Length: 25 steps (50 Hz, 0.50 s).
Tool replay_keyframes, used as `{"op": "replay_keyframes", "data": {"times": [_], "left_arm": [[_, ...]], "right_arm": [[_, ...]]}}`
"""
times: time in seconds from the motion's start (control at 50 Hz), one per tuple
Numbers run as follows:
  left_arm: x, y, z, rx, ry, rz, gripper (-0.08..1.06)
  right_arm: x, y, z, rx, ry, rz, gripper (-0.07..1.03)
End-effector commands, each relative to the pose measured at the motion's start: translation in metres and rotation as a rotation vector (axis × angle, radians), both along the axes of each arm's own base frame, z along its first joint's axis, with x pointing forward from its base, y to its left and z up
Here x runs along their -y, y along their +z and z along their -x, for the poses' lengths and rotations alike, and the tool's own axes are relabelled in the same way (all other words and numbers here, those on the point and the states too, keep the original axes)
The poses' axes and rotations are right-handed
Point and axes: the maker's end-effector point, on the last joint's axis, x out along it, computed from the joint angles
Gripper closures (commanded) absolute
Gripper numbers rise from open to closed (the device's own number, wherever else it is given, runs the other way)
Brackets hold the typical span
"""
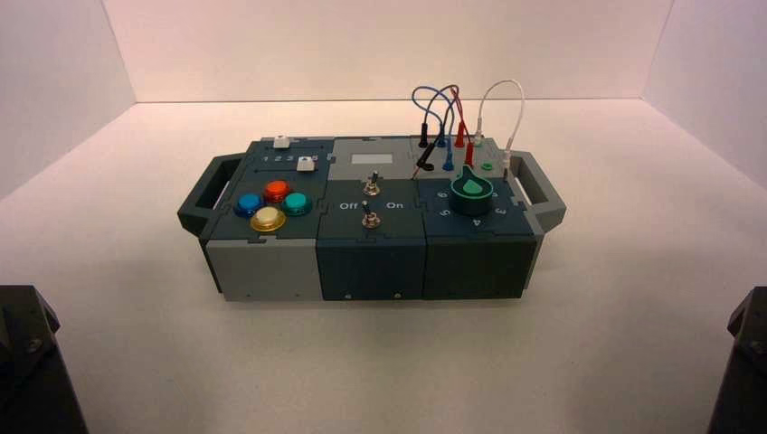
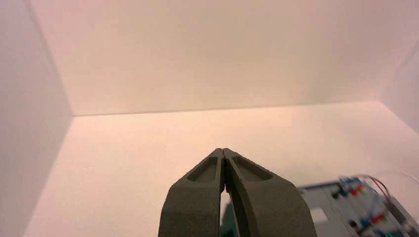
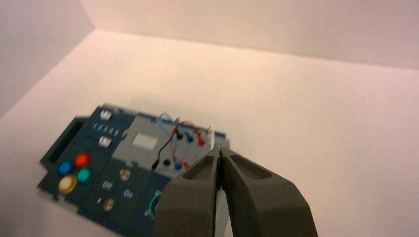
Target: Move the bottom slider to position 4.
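The bottom slider (image 1: 305, 164) is a small pale square knob on the box's left rear part, nearer me than its whiter twin (image 1: 280, 141). The printed number row (image 1: 274, 159) runs between them; I cannot make out its digit 4. The right wrist view also shows the bottom slider (image 3: 104, 142), the twin (image 3: 105, 115) and the number row (image 3: 106, 130), too small to read. My left gripper (image 2: 224, 150) is shut and empty, far from the box. My right gripper (image 3: 220, 149) is shut and empty, well back from the box.
The box (image 1: 371, 262) stands mid-table with handles at both ends. It bears coloured round buttons (image 1: 271, 203), two toggle switches (image 1: 370, 187), a green dial (image 1: 471, 192) and looped wires (image 1: 452, 113). Both arms show at the near corners, left (image 1: 27, 362) and right (image 1: 746, 362). White walls enclose the table.
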Motion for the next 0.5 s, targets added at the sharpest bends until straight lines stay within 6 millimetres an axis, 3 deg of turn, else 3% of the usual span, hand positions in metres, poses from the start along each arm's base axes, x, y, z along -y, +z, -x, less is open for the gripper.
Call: {"op": "replay_keyframes", "data": {"times": [0.02,0.28,0.5], "left_arm": [[0.008,0.009,-0.005,-0.001,-0.026,0.003,1.01],[0.018,-0.011,-0.013,-0.102,-0.057,-0.016,1.01],[0.023,-0.026,-0.018,-0.18,-0.064,-0.021,1.01]], "right_arm": [[-0.013,0.006,-0.004,-0.02,0.038,-0.007,0.99],[-0.036,-0.012,-0.002,-0.104,0.113,0.006,0.99],[-0.043,-0.019,0.0,-0.142,0.129,-0.002,0.99]]}}
